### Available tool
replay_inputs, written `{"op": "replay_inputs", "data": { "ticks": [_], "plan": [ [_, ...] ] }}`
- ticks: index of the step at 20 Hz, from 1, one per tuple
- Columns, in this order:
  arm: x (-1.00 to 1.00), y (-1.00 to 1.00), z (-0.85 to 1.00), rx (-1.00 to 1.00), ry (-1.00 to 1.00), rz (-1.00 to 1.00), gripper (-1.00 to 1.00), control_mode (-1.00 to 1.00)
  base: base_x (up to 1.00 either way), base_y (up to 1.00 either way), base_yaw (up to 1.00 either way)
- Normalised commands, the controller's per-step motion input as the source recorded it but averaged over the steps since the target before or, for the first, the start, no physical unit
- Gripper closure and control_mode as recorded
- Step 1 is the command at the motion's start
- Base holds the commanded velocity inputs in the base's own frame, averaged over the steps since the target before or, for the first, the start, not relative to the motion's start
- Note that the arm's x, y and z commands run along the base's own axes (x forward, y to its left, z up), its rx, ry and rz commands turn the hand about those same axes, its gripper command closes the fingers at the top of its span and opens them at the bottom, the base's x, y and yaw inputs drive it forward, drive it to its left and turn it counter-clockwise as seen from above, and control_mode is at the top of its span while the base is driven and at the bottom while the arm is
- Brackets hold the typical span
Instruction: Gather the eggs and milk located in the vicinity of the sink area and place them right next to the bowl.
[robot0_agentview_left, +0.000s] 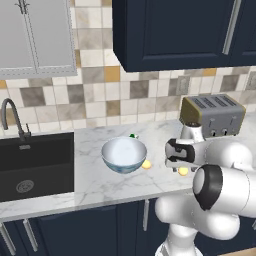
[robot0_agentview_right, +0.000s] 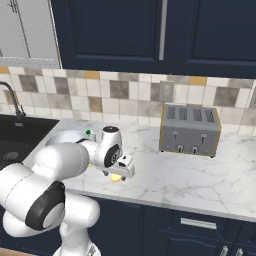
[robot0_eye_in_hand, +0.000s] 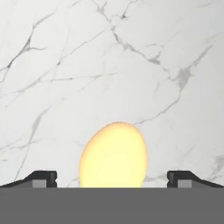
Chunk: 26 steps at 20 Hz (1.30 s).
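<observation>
Hung low over the marble counter (robot0_agentview_left: 100, 185) with the gripper (robot0_eye_in_hand: 112, 177) spread wide, fingertips (robot0_eye_in_hand: 43, 177) set well apart on either side of one egg (robot0_eye_in_hand: 113, 155) and clear of it, pinching nothing. Lay on the bare marble between the jaws in the hand view, that egg, and showed as a small yellow ball (robot0_agentview_left: 183, 171) just under the hand in the left base view and beneath it (robot0_agentview_right: 116, 178) in the right base view. Rested just beside the bowl (robot0_agentview_left: 124, 154), at its right rim and touching or nearly so, the second egg (robot0_agentview_left: 146, 164). Stood behind the bowl, mostly hidden by it, the milk, with only its green top (robot0_agentview_left: 133, 135) peeking over the far rim; seen too past the arm in the right base view (robot0_agentview_right: 90, 133). Sat well to the left of the bowl, the black sink (robot0_agentview_left: 35, 165) with its dark faucet (robot0_agentview_left: 12, 117). Stood at the back right against the tiled wall, a silver toaster (robot0_agentview_left: 213, 115), apart from the eggs
</observation>
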Motion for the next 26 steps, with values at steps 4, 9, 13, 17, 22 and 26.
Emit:
{"op": "replay_inputs", "data": {
  "ticks": [4,9,13,17,22,26],
  "plan": [
    [0.00,0.00,-0.01,0.00,0.00,0.00,-1.00,-1.00,0.00,0.00,0.00],
    [0.00,0.00,0.00,0.00,0.00,0.00,1.00,-1.00,0.00,0.00,0.00],
    [0.01,0.00,0.00,0.00,0.00,0.00,1.00,-1.00,0.00,0.00,0.00],
    [0.03,0.00,0.00,0.00,0.00,0.00,1.00,-1.00,0.00,0.00,0.00],
    [0.00,-0.02,0.11,0.00,-0.03,0.11,1.00,-1.00,0.00,0.00,0.00],
    [0.02,-0.01,0.38,0.01,-0.19,0.32,1.00,-1.00,0.00,0.00,0.00]
  ]
}}
